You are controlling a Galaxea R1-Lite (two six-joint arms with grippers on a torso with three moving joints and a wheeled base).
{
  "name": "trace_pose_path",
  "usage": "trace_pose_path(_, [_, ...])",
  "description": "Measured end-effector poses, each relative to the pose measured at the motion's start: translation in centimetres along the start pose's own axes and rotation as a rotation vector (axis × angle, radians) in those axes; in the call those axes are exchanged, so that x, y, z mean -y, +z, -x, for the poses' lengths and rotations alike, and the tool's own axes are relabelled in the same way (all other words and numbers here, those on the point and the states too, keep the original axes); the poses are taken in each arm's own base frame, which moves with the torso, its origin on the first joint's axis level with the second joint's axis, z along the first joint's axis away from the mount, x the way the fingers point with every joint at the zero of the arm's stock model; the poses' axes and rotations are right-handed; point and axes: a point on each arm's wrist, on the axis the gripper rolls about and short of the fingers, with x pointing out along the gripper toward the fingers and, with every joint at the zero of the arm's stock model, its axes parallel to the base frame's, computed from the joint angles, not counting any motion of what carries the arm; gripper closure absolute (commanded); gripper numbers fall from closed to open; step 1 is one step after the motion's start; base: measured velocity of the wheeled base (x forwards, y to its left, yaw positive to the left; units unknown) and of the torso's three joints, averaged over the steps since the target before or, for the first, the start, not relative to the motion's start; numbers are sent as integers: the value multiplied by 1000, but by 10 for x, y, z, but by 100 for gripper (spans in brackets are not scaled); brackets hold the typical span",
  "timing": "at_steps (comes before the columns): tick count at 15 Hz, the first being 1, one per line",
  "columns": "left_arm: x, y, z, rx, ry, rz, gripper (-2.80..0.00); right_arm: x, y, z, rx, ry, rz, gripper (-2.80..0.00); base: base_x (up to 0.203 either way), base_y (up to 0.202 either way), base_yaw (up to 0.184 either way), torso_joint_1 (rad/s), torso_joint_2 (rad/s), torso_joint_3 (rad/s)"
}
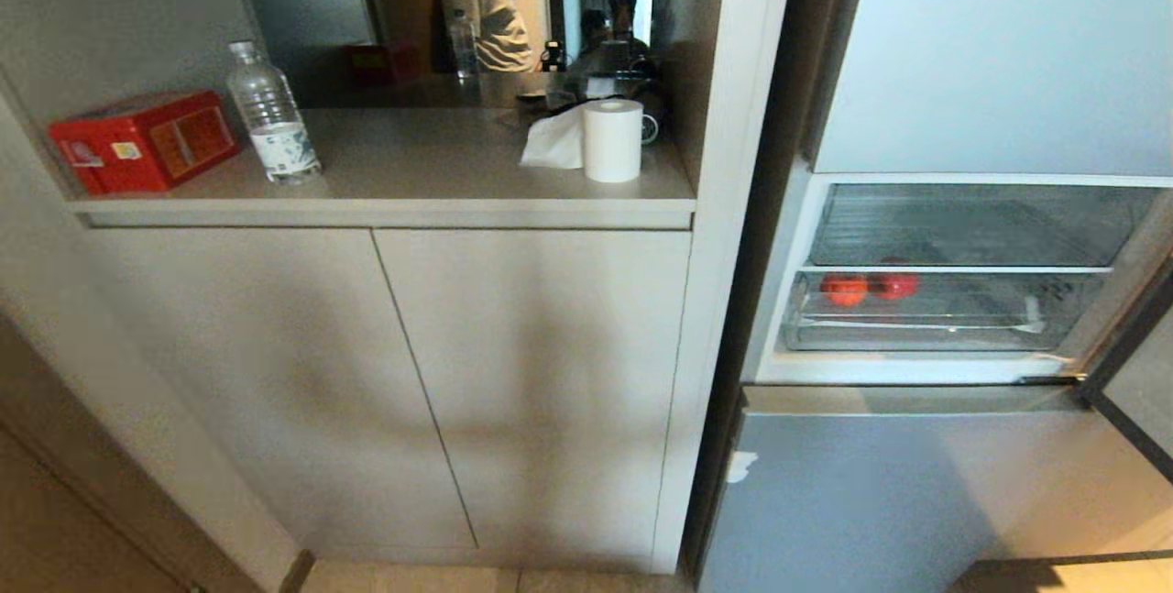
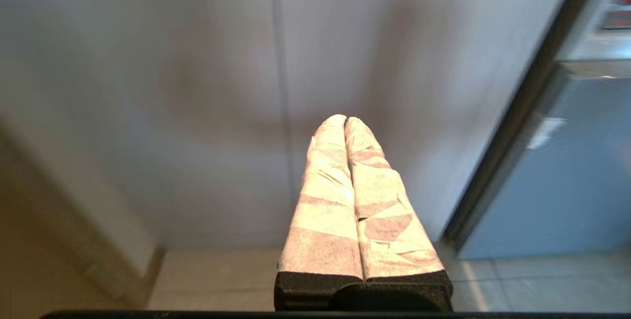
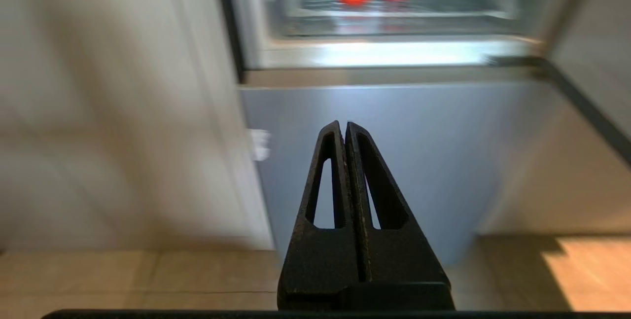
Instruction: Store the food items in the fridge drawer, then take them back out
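- The orange fruit (image 1: 844,290) and the red apple-like fruit (image 1: 894,284) sit side by side, about touching, inside the clear fridge drawer (image 1: 926,329), toward its 9 o'clock end; the apple lies at the orange's 3 o'clock.
- The drawer sits in the open fridge compartment, above the silver-blue lower door panel (image 1: 880,492).
- The left gripper (image 2: 345,120), fingers wrapped in pale tape, is pressed together empty, facing the beige cabinet doors (image 2: 197,112).
- The right gripper (image 3: 344,124) is closed, empty, well short of the fruits at its 12 o'clock.
- A water bottle (image 1: 271,114), red box (image 1: 142,140) and paper roll (image 1: 612,139) stand on the counter (image 1: 412,171).
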Motion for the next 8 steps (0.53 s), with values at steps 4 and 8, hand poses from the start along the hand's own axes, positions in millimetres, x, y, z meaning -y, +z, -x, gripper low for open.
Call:
trace_pose_path(4, [0,0,0,0,0,0,0,0,1,1,-4,1,59,0,0,0,0,0,0,0])
trace_pose_path(8, [0,0,0,0,0,0,0,-2,32,-3,-80,11,37,0,0,0,0,0,0,0])
